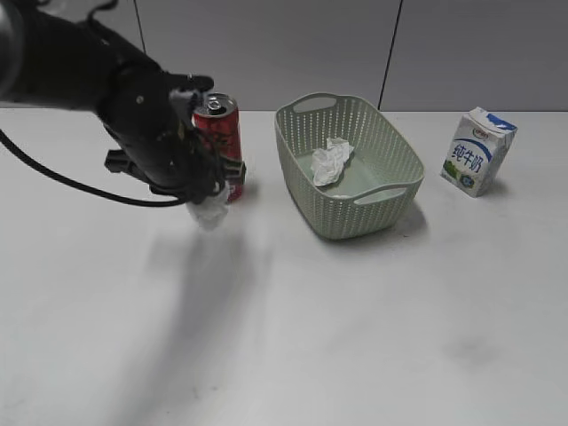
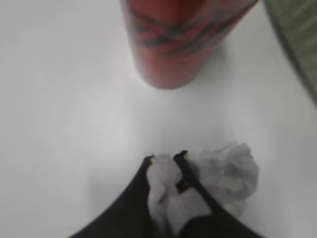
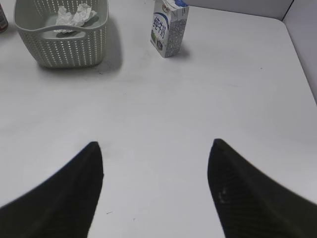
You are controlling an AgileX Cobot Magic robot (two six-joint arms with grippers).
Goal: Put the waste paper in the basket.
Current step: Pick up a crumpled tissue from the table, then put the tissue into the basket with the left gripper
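Paper in hand: the left claw point(image 2: 166, 163) is clenched on a crumpled wad point(image 1: 211, 213), which hangs just beside the red can point(image 1: 218, 142), to the left of the basket.
Paper already done: a second wad point(image 1: 331, 161) lies on the floor of the green basket point(image 1: 368, 217).
Right claw point(image 3: 154, 148): spread wide with nothing in it, hovering over bare table well away from the milk carton point(image 3: 169, 27).
Lift: from the blurry wrist view I'd guess the wad is off the table, though I can't be sure.
Doing it well: raise the wad above the rim, swing right without knocking the can, and let go only once it is over the basket's middle.
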